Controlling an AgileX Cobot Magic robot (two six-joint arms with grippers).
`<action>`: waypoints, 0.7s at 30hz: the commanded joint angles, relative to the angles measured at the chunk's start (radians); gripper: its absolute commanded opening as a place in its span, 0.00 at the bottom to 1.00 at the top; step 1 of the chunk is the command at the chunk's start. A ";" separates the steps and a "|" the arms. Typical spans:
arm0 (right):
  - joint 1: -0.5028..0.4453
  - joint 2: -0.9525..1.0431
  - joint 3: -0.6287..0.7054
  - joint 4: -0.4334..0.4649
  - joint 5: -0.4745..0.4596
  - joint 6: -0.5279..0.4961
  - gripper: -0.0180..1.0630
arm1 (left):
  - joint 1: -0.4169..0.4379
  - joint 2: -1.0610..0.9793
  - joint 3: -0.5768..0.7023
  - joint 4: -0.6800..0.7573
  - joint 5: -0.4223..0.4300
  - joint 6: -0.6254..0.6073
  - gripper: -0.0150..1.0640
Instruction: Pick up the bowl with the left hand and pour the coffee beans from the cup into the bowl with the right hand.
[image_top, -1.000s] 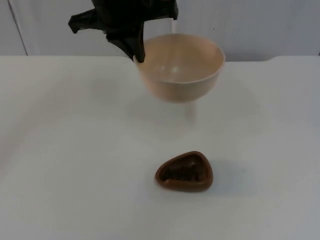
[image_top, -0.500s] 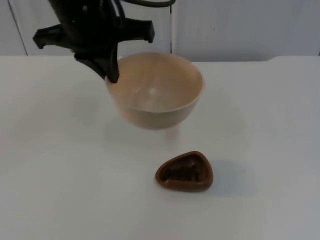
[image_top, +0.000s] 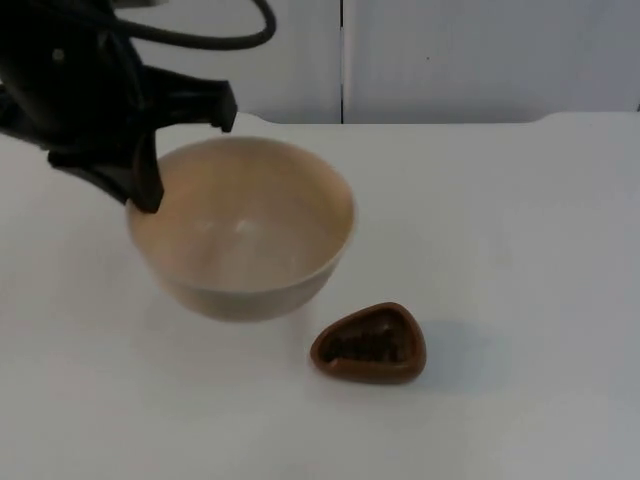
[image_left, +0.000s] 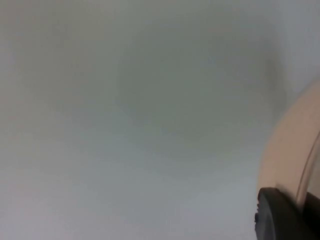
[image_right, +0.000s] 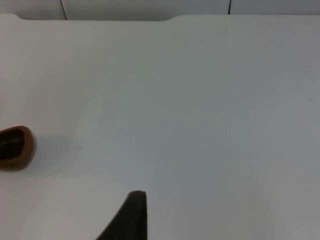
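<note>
The left gripper (image_top: 148, 195) holds the bowl (image_top: 242, 228) by its rim, on the side of the bowl away from the cup. One black finger (image_top: 143, 178) runs down inside that rim, and the fingers pinch the wall between them; the left wrist view shows a fingertip (image_left: 280, 212) pressed against the cream wall of the bowl (image_left: 290, 145), with bare table (image_left: 125, 125) beyond. The bowl is cream, wide and empty inside, its mouth facing up and tipped a little. It appears to hang above the table (image_top: 520, 230) rather than rest on it, with a soft shadow under its foot, though I cannot be sure it is clear of the surface.

Just beside the bowl, on its near right, sits the cup (image_top: 369, 344), a small brown one of rounded triangular outline, standing upright on the table with dark coffee beans (image_top: 368, 346) inside it. Cup and bowl are close but not touching.

The right arm waits well away from the cup. From its wrist view a single black fingertip (image_right: 131, 216) points over open table, and the cup (image_right: 15, 148) stands apart from it; the right gripper's fingers are spread.
</note>
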 joint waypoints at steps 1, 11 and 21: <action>-0.006 -0.004 0.002 0.000 -0.003 -0.008 0.99 | 0.002 -0.041 0.066 0.023 -0.017 -0.056 0.01; -0.006 -0.004 0.002 0.000 -0.003 -0.008 0.99 | 0.002 -0.050 0.213 0.020 -0.067 -0.061 0.01; -0.006 -0.004 0.002 0.000 -0.003 -0.008 0.99 | -0.002 -0.050 0.286 0.064 -0.126 -0.061 0.01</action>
